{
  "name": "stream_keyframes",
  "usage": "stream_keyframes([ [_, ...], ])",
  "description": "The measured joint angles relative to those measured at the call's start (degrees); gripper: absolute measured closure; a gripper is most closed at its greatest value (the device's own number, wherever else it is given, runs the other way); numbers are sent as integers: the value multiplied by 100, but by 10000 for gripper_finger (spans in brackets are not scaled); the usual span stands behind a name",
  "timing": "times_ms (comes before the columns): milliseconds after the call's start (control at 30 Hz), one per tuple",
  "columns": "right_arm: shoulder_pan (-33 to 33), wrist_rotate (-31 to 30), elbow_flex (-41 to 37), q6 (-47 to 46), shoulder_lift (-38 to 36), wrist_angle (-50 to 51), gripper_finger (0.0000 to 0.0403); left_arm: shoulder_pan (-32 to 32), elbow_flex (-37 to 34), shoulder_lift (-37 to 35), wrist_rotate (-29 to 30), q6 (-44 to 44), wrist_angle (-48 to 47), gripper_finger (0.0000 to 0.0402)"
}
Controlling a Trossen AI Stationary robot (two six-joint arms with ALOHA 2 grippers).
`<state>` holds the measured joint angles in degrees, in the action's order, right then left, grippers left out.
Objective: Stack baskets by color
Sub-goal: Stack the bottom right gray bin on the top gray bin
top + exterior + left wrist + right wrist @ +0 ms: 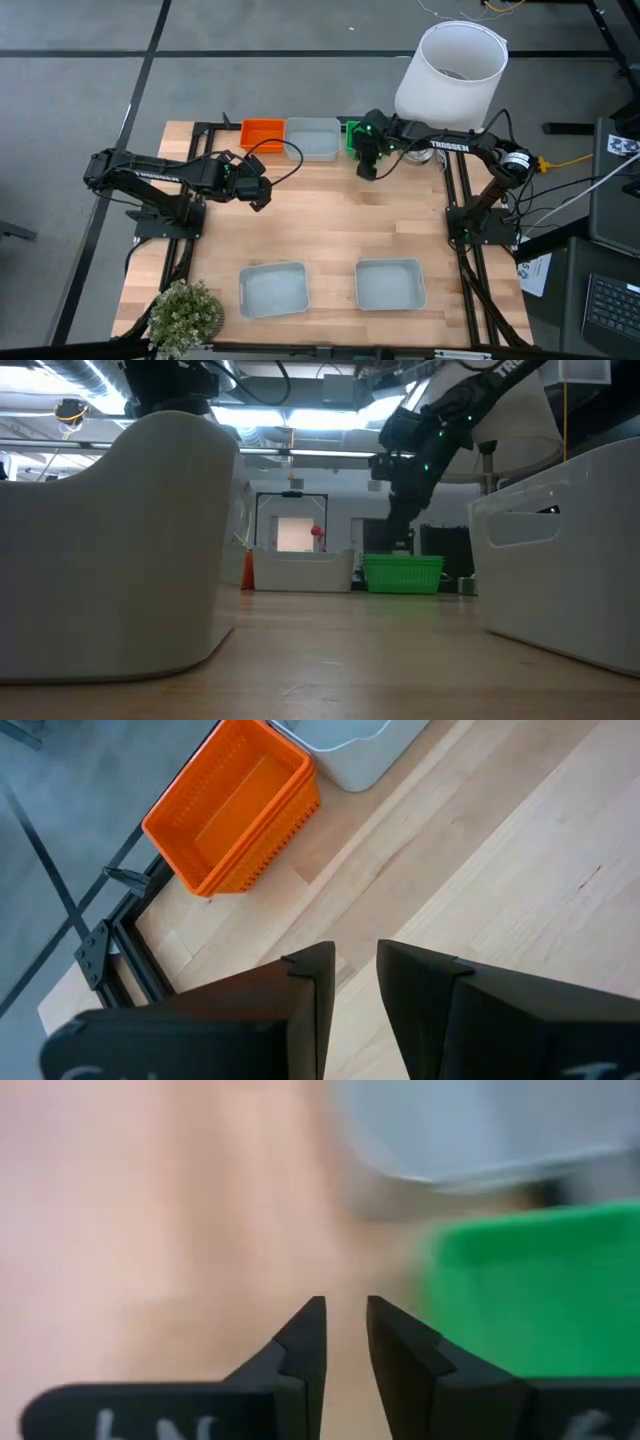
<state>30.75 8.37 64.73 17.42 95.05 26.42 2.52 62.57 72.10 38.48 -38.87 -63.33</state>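
Green basket (352,133) is seen from above at the counter's far edge, beside the far grey-blue basket (313,138). The right pincer (367,170) hangs just in front of it, nothing held; two grey-blue baskets (273,288) lie well apart at the near edge, nearer neither arm by much.

At counter level, green is found directly behind that pincer (398,540).

By the left wrist, the left pincer (355,980) is slightly parted, empty, orange ahead.

By the right wrist, narrowly parted fingers are noted, green just beside.
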Motion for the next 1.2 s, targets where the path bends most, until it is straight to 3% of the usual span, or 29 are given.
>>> stream_keyframes([
  [167,-509,1203,16,-898,-7,453,327,0,0,0,0,0,0,331],
  [467,-1964,1375,17,-2172,-7,1220,327,2,0,0,0,0,0,331],
  [633,-2857,1051,17,-2639,-7,1545,327,2,0,0,5,0,16,331],
  [933,-4012,-221,17,-4090,-297,2192,327,1,-4,2,199,2,183,331],
  [1067,-4460,-331,17,-4533,-587,2415,327,2,-4,2,218,2,242,331],
  [1200,-4945,-309,17,-4394,-706,2473,327,2,-4,2,276,2,256,331],
])
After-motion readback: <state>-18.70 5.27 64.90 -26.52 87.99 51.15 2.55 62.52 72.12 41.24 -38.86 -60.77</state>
